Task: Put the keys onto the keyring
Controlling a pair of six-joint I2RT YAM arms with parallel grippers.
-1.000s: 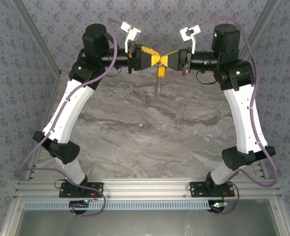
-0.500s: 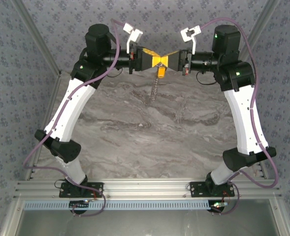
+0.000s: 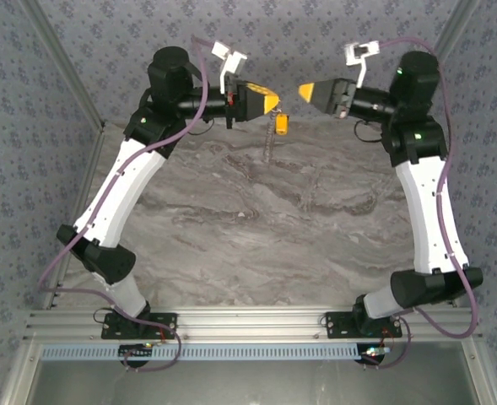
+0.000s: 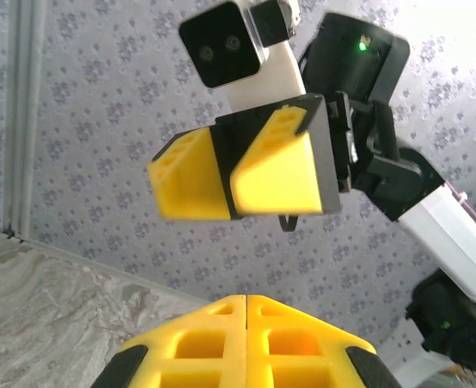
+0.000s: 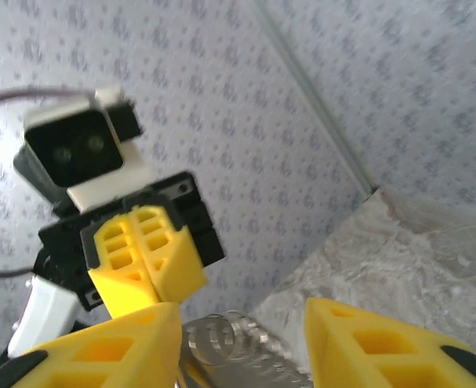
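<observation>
Key [image 3: 281,124], yellow-headed, with keyring [image 5: 220,335] — just below and between left gripper [image 3: 269,101], pressed together, and right gripper [image 3: 305,89], fingers spread apart.

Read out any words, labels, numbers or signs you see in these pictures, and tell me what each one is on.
No text can be read in any view.
The key: too small to show any marking.
The keyring: blurred, no lettering can be made out.
The wallpaper: a repeated ornament, not letters.
</observation>
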